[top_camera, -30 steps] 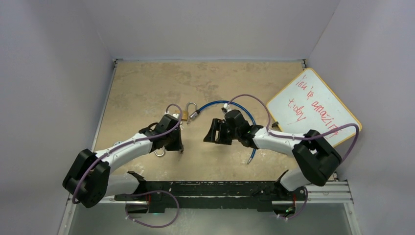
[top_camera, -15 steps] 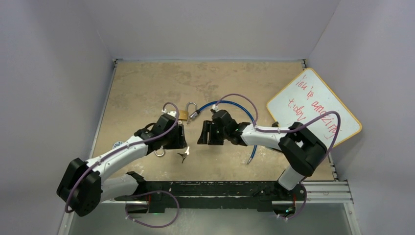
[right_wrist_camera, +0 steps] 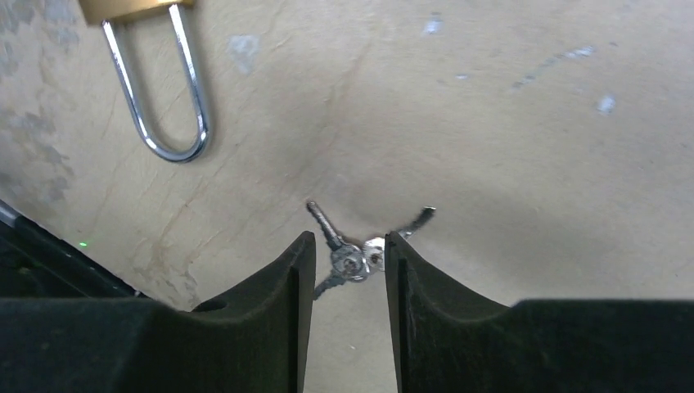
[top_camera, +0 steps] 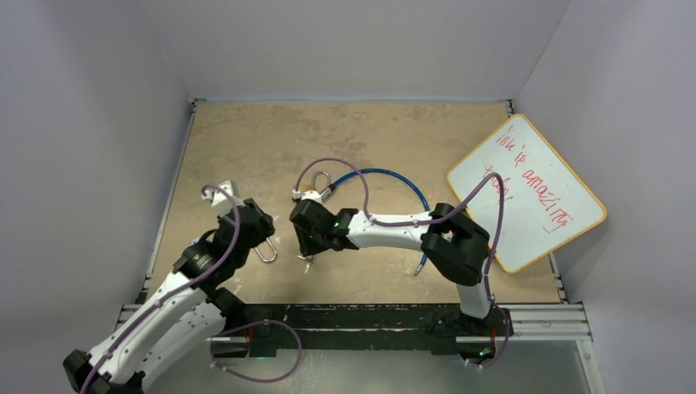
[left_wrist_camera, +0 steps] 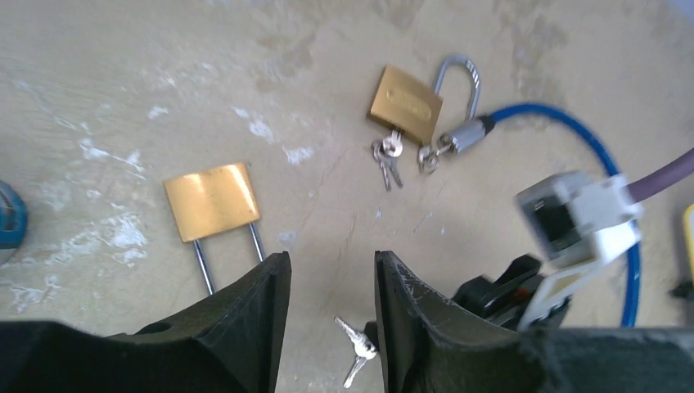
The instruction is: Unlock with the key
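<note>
The worktop point(top_camera: 246, 139) carries a whiteboard point(top_camera: 525, 193) propped at the right wall, a blue cable point(left_wrist_camera: 536, 107) and two brass padlocks. No container is in view. The only thing holding another is the far padlock point(left_wrist_camera: 407, 102): it is hooked to the cable end and has a small key set point(left_wrist_camera: 386, 160) hanging at its base.

The left end effector point(left_wrist_camera: 331, 255) is released and empty, above the near padlock point(left_wrist_camera: 211, 201), which lies flat and unattached.

The right end effector point(right_wrist_camera: 349, 239) reaches across, its fingers apart on either side of the loose key bunch point(right_wrist_camera: 356, 258). The bunch lies on the worktop just beside the near padlock. Contact between pads and keys cannot be confirmed from the wrist view.

Step in hand, as judged: pick up the loose keys.
- Centre the ring between the pads.
- Clench on the key heads, not the splayed blades, so one blade projects free for insertion.
- Lift straight up to avoid dragging the bunch.
</note>
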`<state>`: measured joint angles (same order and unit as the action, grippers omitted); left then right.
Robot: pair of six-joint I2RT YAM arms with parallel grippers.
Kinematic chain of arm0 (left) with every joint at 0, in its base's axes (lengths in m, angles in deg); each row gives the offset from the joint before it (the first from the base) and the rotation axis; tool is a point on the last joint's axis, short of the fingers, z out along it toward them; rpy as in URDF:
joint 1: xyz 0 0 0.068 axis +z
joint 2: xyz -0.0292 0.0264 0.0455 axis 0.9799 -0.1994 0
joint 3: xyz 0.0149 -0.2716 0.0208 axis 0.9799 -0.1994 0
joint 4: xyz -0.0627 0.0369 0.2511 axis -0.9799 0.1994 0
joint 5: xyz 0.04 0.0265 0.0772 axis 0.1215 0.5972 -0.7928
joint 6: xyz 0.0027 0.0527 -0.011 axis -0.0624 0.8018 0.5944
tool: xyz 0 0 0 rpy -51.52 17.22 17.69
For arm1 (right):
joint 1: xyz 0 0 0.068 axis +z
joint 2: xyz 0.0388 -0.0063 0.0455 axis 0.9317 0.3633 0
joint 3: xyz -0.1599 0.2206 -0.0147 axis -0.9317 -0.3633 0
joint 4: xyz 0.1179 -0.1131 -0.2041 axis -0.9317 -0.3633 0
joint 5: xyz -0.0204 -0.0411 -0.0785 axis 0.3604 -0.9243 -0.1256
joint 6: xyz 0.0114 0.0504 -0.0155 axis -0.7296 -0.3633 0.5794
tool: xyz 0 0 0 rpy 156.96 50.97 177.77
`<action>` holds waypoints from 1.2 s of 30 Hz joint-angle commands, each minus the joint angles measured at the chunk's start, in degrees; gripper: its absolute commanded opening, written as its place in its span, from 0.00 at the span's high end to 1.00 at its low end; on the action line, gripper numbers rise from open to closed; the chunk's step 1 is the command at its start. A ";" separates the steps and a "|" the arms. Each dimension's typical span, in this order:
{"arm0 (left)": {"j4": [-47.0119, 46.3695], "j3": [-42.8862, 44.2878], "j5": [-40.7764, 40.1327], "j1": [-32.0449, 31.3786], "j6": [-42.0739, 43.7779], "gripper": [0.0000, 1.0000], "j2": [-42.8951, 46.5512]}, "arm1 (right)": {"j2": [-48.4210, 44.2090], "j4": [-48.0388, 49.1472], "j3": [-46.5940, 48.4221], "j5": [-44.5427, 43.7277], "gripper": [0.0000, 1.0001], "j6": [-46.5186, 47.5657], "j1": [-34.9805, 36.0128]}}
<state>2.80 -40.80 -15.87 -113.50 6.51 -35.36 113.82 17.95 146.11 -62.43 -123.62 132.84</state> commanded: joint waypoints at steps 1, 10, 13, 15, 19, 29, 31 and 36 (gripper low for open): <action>3.88 -0.31 -11.53 -0.04 -3.40 0.57 9.12 | 2.26 -5.77 6.73 -5.50 0.62 12.31 2.87; 9.03 2.26 -13.97 -0.05 -5.67 0.56 8.01 | 8.66 -15.66 14.07 -1.15 0.57 24.12 2.85; 7.79 1.34 -12.99 0.00 -6.25 0.56 8.42 | 9.30 -17.34 15.03 1.16 0.56 28.00 2.90; 7.90 1.18 -13.09 0.01 -6.82 0.56 8.60 | 9.77 -18.01 15.68 2.70 0.56 29.90 2.91; 10.85 2.31 -16.75 -0.06 -8.76 0.56 8.96 | 10.30 -17.79 16.81 2.98 0.57 30.94 2.88; 12.39 3.64 -19.61 -0.06 -7.50 0.56 9.68 | 15.68 -26.45 21.86 6.99 0.59 29.91 2.84; 12.29 3.58 -19.42 -0.06 -7.68 0.56 9.90 | 17.40 -30.08 23.74 5.02 0.59 29.50 2.84; 12.37 3.14 -19.25 -0.04 -7.78 0.56 9.82 | 17.98 -32.45 23.90 3.62 0.59 28.66 2.77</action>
<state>15.04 -39.35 -33.56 -113.50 -0.70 -25.74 129.69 -6.51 170.21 -57.90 -94.11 135.76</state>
